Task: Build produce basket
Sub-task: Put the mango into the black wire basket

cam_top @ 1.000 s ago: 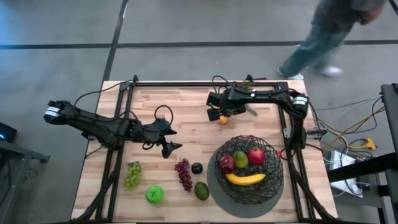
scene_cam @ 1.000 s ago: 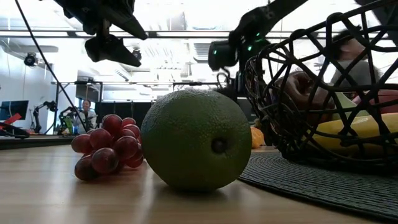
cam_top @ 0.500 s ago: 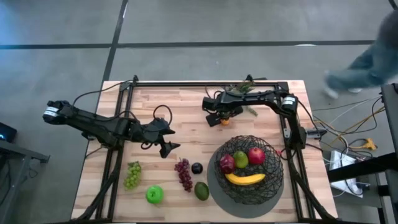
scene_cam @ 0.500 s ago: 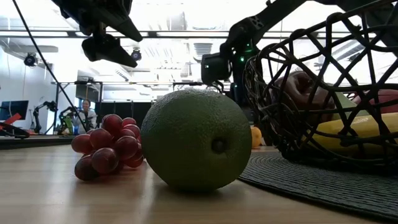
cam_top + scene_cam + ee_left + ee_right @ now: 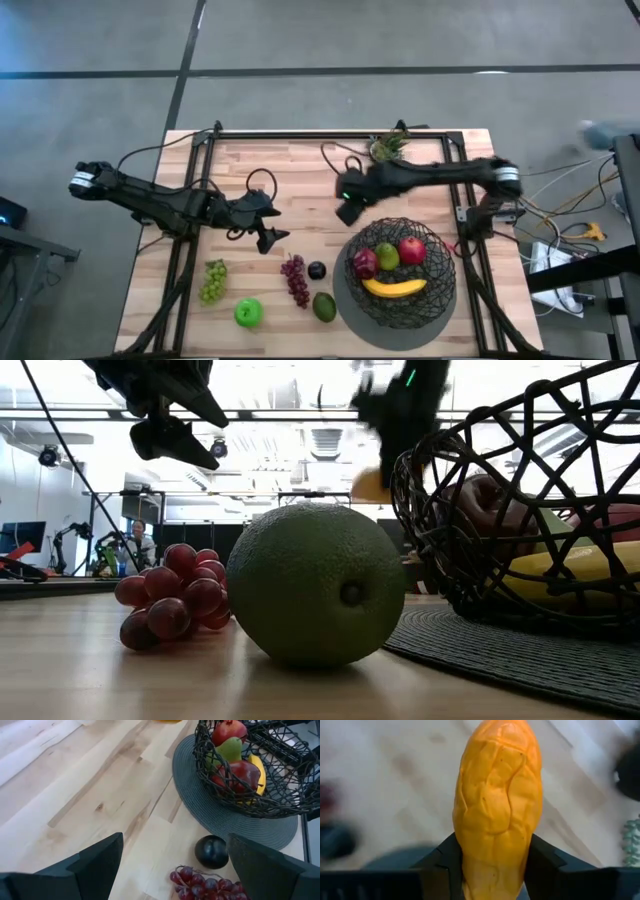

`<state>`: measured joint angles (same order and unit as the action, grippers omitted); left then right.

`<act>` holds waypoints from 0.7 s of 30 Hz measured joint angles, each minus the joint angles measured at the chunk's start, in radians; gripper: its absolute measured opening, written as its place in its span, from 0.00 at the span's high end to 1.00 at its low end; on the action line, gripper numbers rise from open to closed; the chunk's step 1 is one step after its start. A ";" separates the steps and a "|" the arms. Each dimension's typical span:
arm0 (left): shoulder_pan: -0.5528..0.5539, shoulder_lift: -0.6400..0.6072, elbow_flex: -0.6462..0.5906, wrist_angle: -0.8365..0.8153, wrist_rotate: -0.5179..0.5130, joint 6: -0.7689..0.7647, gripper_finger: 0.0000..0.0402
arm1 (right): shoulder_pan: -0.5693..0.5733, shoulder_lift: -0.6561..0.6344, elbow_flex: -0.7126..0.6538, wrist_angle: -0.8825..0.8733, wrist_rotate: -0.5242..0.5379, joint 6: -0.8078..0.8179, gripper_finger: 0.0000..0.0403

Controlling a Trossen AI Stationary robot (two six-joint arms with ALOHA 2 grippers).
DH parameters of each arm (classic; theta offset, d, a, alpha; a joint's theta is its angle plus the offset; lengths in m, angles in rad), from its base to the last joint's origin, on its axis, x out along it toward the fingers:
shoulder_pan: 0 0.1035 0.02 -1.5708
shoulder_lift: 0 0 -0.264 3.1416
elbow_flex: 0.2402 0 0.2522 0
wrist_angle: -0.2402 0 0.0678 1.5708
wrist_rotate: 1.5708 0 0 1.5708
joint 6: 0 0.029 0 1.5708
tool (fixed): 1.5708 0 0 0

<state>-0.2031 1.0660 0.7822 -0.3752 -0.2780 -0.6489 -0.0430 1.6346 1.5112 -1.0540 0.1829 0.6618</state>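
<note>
My right gripper (image 5: 347, 208) is shut on the orange piece (image 5: 497, 805) and hangs in the air just beyond the far left rim of the wire basket (image 5: 400, 270). The basket stands on a grey disc and holds a banana (image 5: 394, 288), a red apple, a pomegranate and a pear. My left gripper (image 5: 270, 238) hangs open above the table's middle and touches nothing. On the wood near it lie purple grapes (image 5: 296, 280), a plum (image 5: 317, 270), an avocado (image 5: 324, 306), a green apple (image 5: 248, 313) and green grapes (image 5: 212, 282). My right gripper pinches the orange piece between its two fingers (image 5: 445, 862), one on each long side (image 5: 465, 860) of its end nearest the wrist. The rest of the piece sticks out past the fingertips. The low view shows the piece (image 5: 370, 485) lifted clear of the table.
A small potted plant (image 5: 388, 147) stands at the table's far edge, behind the right arm. The grey disc (image 5: 350, 300) reaches out past the basket's foot. A dark frame (image 5: 330, 133) runs along the far and side edges. Bare wood lies between the two grippers.
My right gripper has shut on the orange piece at the far middle of the table, lifted it clear and swung toward the near edge, up to the basket's far rim. A person beyond the table has walked off to the right.
</note>
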 joint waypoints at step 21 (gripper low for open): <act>0.000 0.003 0.001 0.068 0.000 0.001 0.16 | 0.691 -0.266 -0.302 -0.164 -0.166 0.218 0.65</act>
<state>-0.2035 1.0691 0.7828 -0.3077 -0.2783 -0.6483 0.6477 1.3687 1.2094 -1.2182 0.0170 0.8797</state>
